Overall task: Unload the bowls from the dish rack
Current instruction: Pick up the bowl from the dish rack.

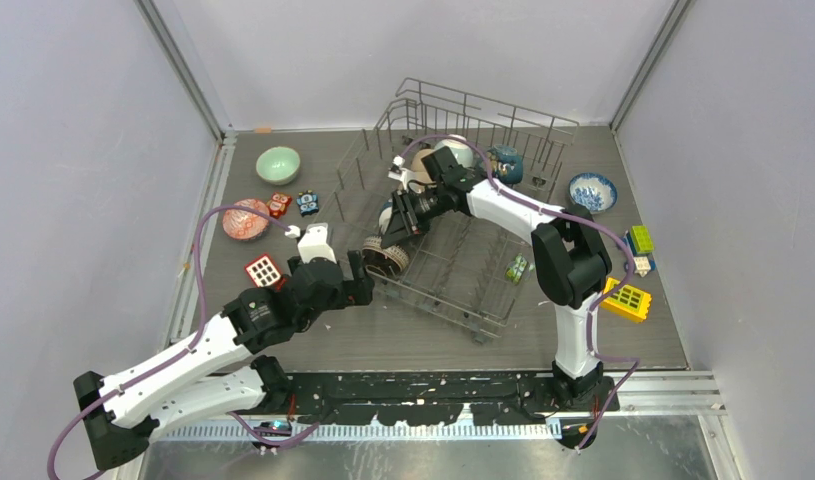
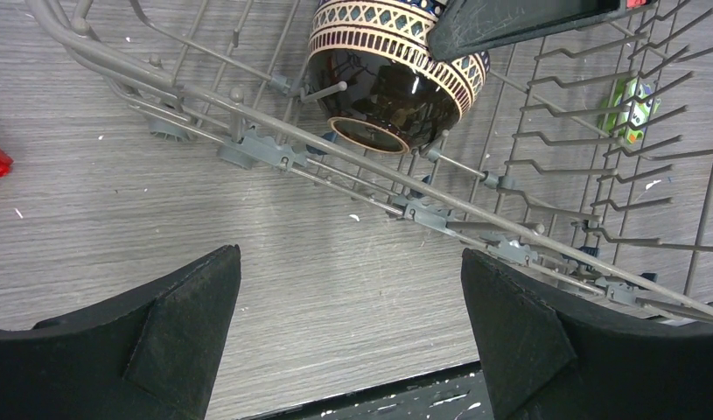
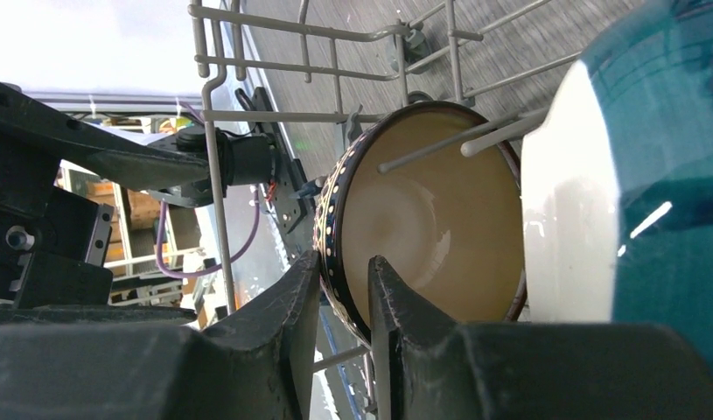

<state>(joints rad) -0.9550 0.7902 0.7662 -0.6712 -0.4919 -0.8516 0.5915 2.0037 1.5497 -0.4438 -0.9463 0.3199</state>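
One brown bowl on edge among dish rack tines, frame centre — right gripper fingers pinched on its rim. Lift straight out, clear of tines. Left gripper fingers wide apart — idle.

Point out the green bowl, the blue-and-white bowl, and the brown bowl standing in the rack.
green bowl (image 1: 278,165), top view, on its inside hollow.
blue-and-white bowl (image 1: 592,190), top view, on its patterned inside.
brown bowl (image 2: 386,94), left wrist view, on its glossy dark outer wall.
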